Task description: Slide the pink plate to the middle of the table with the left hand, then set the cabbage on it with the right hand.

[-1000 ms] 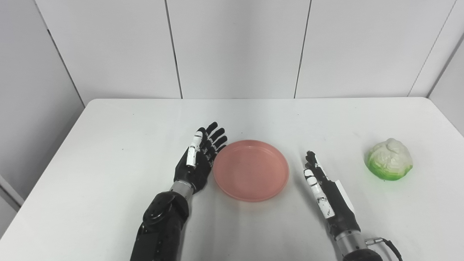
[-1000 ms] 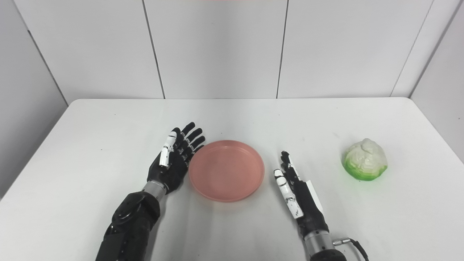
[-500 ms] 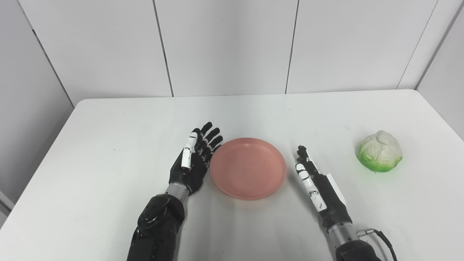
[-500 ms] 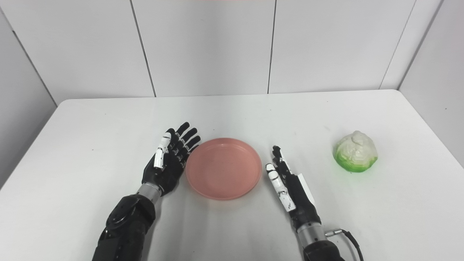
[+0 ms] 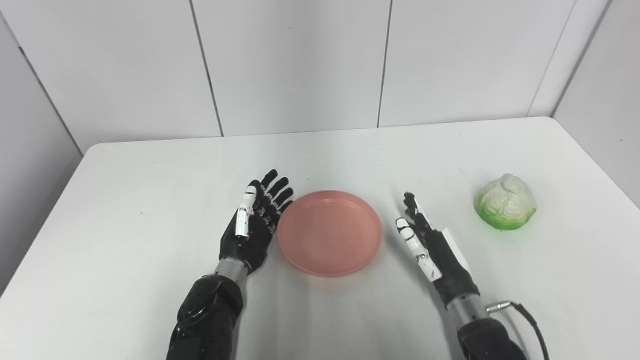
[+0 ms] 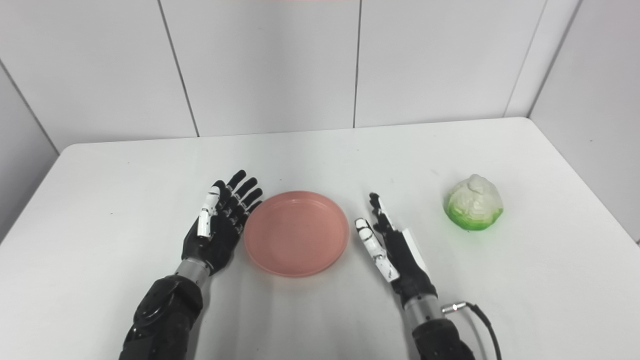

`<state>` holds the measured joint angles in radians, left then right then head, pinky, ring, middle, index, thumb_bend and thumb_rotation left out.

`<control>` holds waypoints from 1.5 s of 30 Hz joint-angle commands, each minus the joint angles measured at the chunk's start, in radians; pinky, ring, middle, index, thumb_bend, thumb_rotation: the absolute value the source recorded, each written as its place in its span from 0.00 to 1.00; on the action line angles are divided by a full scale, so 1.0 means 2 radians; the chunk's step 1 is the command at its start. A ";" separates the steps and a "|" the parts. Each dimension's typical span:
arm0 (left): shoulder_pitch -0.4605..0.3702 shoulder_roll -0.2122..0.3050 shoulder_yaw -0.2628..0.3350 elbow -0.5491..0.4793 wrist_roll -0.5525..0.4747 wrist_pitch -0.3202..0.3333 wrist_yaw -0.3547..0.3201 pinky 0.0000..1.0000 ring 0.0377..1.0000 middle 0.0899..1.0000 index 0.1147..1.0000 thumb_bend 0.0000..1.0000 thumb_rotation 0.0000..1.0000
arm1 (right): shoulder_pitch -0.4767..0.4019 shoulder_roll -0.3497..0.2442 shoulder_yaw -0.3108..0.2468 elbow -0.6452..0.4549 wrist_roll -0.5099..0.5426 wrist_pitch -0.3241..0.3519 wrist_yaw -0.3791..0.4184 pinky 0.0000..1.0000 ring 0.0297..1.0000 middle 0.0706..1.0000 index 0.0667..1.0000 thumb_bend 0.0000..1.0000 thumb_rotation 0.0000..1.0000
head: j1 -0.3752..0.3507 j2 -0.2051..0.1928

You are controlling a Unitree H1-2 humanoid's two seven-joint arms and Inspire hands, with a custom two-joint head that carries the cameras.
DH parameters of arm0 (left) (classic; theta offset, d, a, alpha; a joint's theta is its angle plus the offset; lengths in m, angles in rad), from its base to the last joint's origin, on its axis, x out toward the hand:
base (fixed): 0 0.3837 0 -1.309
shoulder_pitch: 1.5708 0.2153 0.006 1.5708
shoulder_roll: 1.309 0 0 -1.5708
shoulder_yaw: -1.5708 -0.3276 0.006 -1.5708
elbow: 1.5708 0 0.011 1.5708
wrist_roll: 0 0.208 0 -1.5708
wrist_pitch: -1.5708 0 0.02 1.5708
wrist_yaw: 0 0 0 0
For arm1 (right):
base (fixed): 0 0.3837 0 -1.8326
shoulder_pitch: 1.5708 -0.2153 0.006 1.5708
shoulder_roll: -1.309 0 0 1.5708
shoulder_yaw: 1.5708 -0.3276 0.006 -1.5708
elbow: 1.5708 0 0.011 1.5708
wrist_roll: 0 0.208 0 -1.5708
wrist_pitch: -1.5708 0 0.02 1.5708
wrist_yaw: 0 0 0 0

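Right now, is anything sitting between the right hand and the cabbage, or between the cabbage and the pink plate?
Nothing visible. Only bare table lies between the open right hand and the cabbage. Between cabbage and pink plate stands only that hand itself.

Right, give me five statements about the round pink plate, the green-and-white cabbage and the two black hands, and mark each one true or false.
1. The round pink plate lies on the white table between the two hands. True.
2. The green-and-white cabbage sits on the plate. False: it rests on the table, to the right of the right hand.
3. The black left hand is open, at the plate's left rim. True.
4. The black right hand is shut on the cabbage. False: it is open, holds nothing and is apart from the cabbage.
5. The plate is empty. True.
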<state>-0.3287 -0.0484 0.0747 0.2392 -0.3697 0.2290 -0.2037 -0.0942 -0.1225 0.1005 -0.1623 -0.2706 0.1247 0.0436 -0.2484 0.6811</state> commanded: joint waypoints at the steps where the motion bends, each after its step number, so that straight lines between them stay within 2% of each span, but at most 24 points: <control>1: 0.005 0.006 0.001 0.019 0.003 0.006 0.000 0.91 0.91 0.91 0.90 0.34 1.00 | -0.036 -0.014 -0.005 -0.035 -0.022 -0.008 -0.005 0.91 0.95 0.97 0.97 0.45 1.00 | -0.008 -0.004; 4: 0.006 0.009 0.001 0.019 0.003 0.001 -0.005 0.91 0.91 0.91 0.90 0.34 1.00 | -0.047 -0.020 -0.009 -0.053 -0.050 0.008 -0.010 0.87 0.91 0.93 0.94 0.53 1.00 | -0.027 -0.009; 5: 0.006 0.011 0.003 0.021 0.002 -0.002 -0.008 0.91 0.91 0.91 0.90 0.34 1.00 | -0.052 -0.023 -0.013 -0.062 -0.056 0.019 -0.009 0.87 0.91 0.93 0.94 0.53 1.00 | -0.045 -0.012; 6: 0.007 0.012 0.004 0.023 0.001 -0.004 -0.009 0.91 0.91 0.90 0.89 0.35 1.00 | -0.056 -0.025 -0.016 -0.069 -0.059 0.025 -0.008 0.87 0.91 0.93 0.93 0.57 1.00 | -0.045 -0.012; 7: 0.006 0.015 0.006 0.029 -0.002 -0.008 -0.015 0.91 0.90 0.90 0.89 0.36 1.00 | -0.060 -0.028 -0.020 -0.076 -0.065 0.031 -0.008 0.88 0.91 0.93 0.92 0.58 1.00 | -0.063 -0.016; 9: 0.005 0.021 0.010 0.042 -0.005 -0.018 -0.026 0.90 0.90 0.90 0.88 0.36 0.99 | -0.067 -0.034 -0.025 -0.085 -0.073 0.036 -0.008 0.86 0.90 0.91 0.90 0.61 0.99 | -0.075 -0.019; 13: -0.001 0.034 0.015 0.076 -0.014 -0.048 -0.055 0.88 0.88 0.89 0.88 0.37 0.98 | -0.082 -0.051 -0.038 -0.096 -0.097 0.039 -0.009 0.84 0.89 0.90 0.88 0.71 0.91 | -0.094 -0.024; 14: -0.003 0.036 0.017 0.086 -0.016 -0.054 -0.060 0.87 0.87 0.88 0.86 0.38 0.97 | -0.086 -0.055 -0.041 -0.099 -0.106 0.042 -0.010 0.83 0.88 0.89 0.88 0.76 0.88 | -0.099 -0.025; 16: -0.007 0.040 0.020 0.102 -0.021 -0.063 -0.069 0.86 0.86 0.87 0.86 0.38 0.96 | -0.091 -0.061 -0.047 -0.106 -0.121 0.050 -0.011 0.82 0.88 0.89 0.89 0.79 0.86 | -0.109 -0.027; 19: -0.012 0.046 0.026 0.119 -0.028 -0.071 -0.082 0.87 0.87 0.87 0.85 0.42 0.89 | -0.099 -0.074 -0.061 -0.110 -0.134 0.048 -0.015 0.81 0.86 0.88 0.89 0.88 0.76 | -0.117 -0.027; 23: -0.016 0.052 0.033 0.134 -0.033 -0.077 -0.097 0.86 0.85 0.85 0.83 0.43 0.85 | -0.104 -0.101 -0.091 -0.107 -0.137 0.037 -0.025 0.81 0.86 0.87 0.89 0.93 0.64 | -0.124 -0.025; 30: -0.022 0.062 0.035 0.158 -0.032 -0.091 -0.112 0.85 0.85 0.85 0.84 0.43 0.85 | -0.093 -0.140 -0.139 -0.110 -0.136 0.048 -0.026 0.80 0.87 0.90 0.91 0.99 0.55 | -0.132 -0.024; 35: -0.024 0.067 0.036 0.166 -0.032 -0.093 -0.116 0.85 0.84 0.84 0.83 0.44 0.83 | -0.078 -0.151 -0.158 -0.117 -0.139 0.072 -0.019 0.83 0.90 0.92 0.94 1.00 0.55 | -0.145 -0.026; 40: -0.030 0.073 0.039 0.185 -0.035 -0.095 -0.121 0.87 0.86 0.86 0.85 0.45 0.83 | -0.068 -0.158 -0.162 -0.115 -0.149 0.099 -0.010 0.81 0.91 0.95 0.97 1.00 0.56 | -0.150 -0.024; 45: -0.037 0.081 0.042 0.213 -0.034 -0.112 -0.136 0.85 0.85 0.85 0.84 0.47 0.81 | -0.060 -0.163 -0.166 -0.097 -0.132 0.113 0.002 0.82 0.93 0.97 1.00 1.00 0.61 | -0.151 -0.022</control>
<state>-0.4611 0.1022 0.1493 0.5936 -0.4388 0.0171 -0.4599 -0.1950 -0.4227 -0.2209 -0.3511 -0.5437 0.3328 0.0418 -0.5507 0.6381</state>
